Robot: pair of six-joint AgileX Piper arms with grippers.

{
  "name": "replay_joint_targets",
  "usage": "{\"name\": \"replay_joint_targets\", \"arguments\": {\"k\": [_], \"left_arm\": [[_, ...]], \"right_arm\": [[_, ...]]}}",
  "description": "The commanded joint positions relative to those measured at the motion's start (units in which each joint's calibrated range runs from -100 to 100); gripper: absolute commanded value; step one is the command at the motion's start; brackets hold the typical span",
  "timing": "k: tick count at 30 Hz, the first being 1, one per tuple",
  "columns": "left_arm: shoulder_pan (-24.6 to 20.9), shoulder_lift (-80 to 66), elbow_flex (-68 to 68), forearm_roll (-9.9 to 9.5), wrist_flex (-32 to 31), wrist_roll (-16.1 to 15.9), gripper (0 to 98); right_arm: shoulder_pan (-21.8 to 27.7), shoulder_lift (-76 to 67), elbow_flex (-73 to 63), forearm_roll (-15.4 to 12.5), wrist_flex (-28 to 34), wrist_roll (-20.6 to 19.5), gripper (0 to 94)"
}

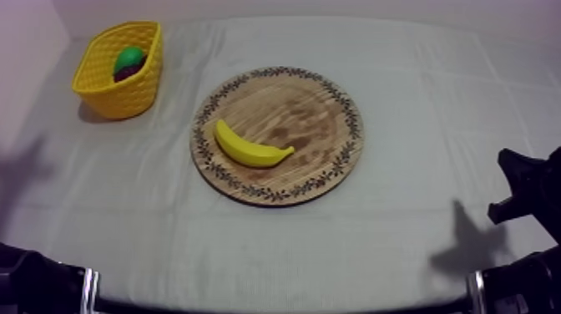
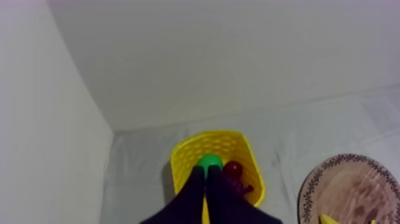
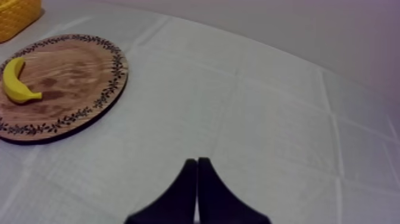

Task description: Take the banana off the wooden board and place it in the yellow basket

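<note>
A yellow banana point(image 1: 250, 149) lies on the left half of the round wooden board point(image 1: 310, 115) in the middle of the table. The yellow basket point(image 1: 115, 93) stands at the far left and holds a green fruit point(image 1: 129, 58) and a small red fruit point(image 2: 233, 170). My left gripper point(image 2: 205, 171) is shut on nothing and points at the basket point(image 2: 186, 154) from a distance. Far right of the board point(image 3: 74, 68) and the banana point(image 3: 14, 81), my right gripper point(image 3: 197, 162) hangs over bare cloth, also shut on nothing.
The left arm point(image 1: 37, 284) sits at the table's front left edge and the right arm point(image 1: 526, 190) at its right edge. Grey-white cloth stretches between the board and both arms. A wall runs behind and to the left of the basket.
</note>
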Motion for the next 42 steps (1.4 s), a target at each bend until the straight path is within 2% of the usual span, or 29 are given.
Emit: {"name": "replay_joint_targets", "arguments": {"k": [1, 8, 15, 28, 42], "left_arm": [[0.66, 2.56, -5.20, -0.07, 1.06, -0.43, 0.0], [4.78, 7.56, -9.76, -1.56, 3.72, -0.04, 0.0], [10.74, 11.45, -9.42, -3.94, 4.12, 2.28, 0.0], [20.90, 18.20, -3.29, -6.48, 2.57, 6.38, 0.0], [25.80, 26.43, 2.12, -7.16, -0.33, 9.51, 0.0]], "right_arm": [[0.00, 0.00, -0.05, -0.01, 0.00, -0.03, 0.3], [0.00, 0.00, -0.05, -0.01, 0.00, -0.03, 0.3], [0.00, 0.00, -0.05, -0.01, 0.00, -0.03, 0.3], [0.00, 0.00, -0.05, -0.01, 0.00, -0.03, 0.3], [0.00, 0.00, -0.05, -0.01, 0.00, -0.03, 0.3]]}}
